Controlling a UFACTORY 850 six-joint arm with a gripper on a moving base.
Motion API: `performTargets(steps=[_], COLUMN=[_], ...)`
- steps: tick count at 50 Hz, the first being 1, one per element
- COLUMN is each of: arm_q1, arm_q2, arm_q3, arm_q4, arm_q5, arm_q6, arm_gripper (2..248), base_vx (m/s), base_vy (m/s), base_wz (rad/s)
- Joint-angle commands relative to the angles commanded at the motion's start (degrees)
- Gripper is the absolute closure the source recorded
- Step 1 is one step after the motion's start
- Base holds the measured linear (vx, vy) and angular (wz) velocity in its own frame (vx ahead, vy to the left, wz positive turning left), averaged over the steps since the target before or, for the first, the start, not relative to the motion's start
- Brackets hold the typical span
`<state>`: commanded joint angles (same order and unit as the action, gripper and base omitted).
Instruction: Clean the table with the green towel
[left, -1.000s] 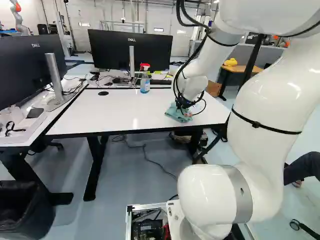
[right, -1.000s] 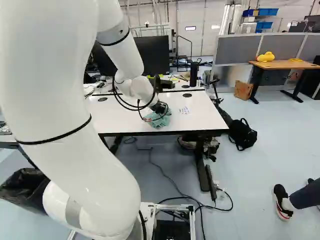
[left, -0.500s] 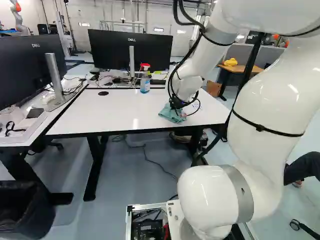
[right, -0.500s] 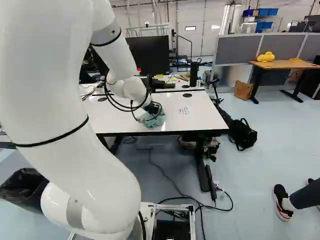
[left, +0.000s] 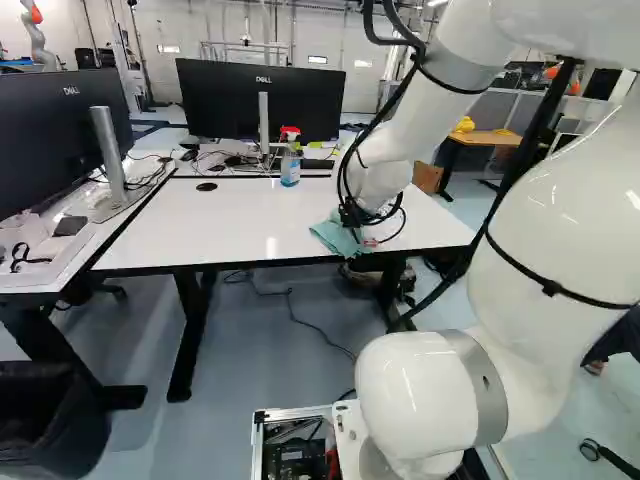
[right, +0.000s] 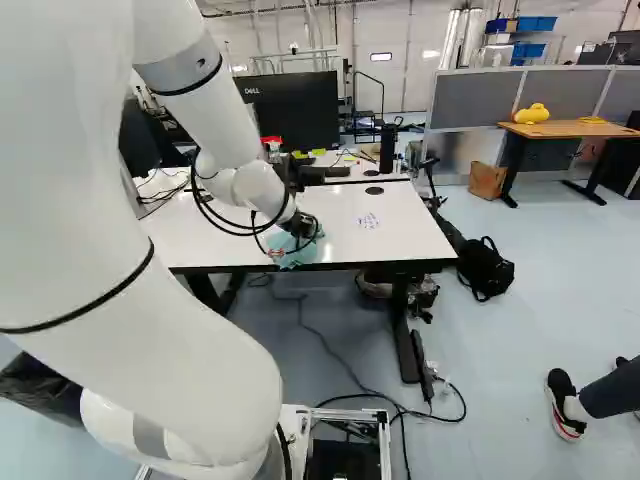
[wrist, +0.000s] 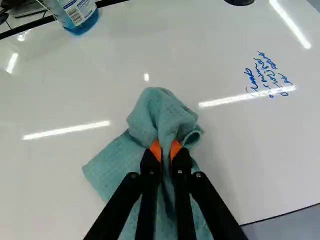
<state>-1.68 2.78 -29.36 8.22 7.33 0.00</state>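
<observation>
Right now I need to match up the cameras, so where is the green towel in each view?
Left base view: the green towel is just right of the middle, under the arm's far end.
Right base view: just left of the middle, again under that end.
Wrist view: pinched between the gripper's fingers.
Shared landmark: the white table's near edge.

a table (left: 240, 220) ahead of the base, a towel (wrist: 112, 165) on it near the front edge.
writing (right: 369, 221) lies right of the towel; a spray bottle (left: 290, 168) stands at the table's rear edge, a monitor (left: 225, 100) behind. left, a side desk (left: 75, 255) bears another monitor (left: 50, 140); right, a bag (right: 485, 270) lies on the floor (right: 510, 350).
</observation>
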Motion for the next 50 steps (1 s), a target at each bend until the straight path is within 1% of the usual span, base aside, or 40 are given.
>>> performTargets(steps=[10, 22, 40, 50], arm_q1=[-1.1, -3.6, -7.9, -9.8], arm_q2=[2.7, 4.6, 4.2, 2.4], arm_q3=[2.6, 4.4, 4.1, 2.4], arm_q4=[0.0, 0.0, 0.0, 0.0], arm_q5=[0.0, 0.0, 0.0, 0.0], arm_q6=[0.0, 0.0, 0.0, 0.0], arm_gripper=[210, 210, 210, 210], base_vx=[0.000, 0.000, 0.000, 0.000], base_vy=[0.000, 0.000, 0.000, 0.000], base_wz=[0.000, 0.000, 0.000, 0.000])
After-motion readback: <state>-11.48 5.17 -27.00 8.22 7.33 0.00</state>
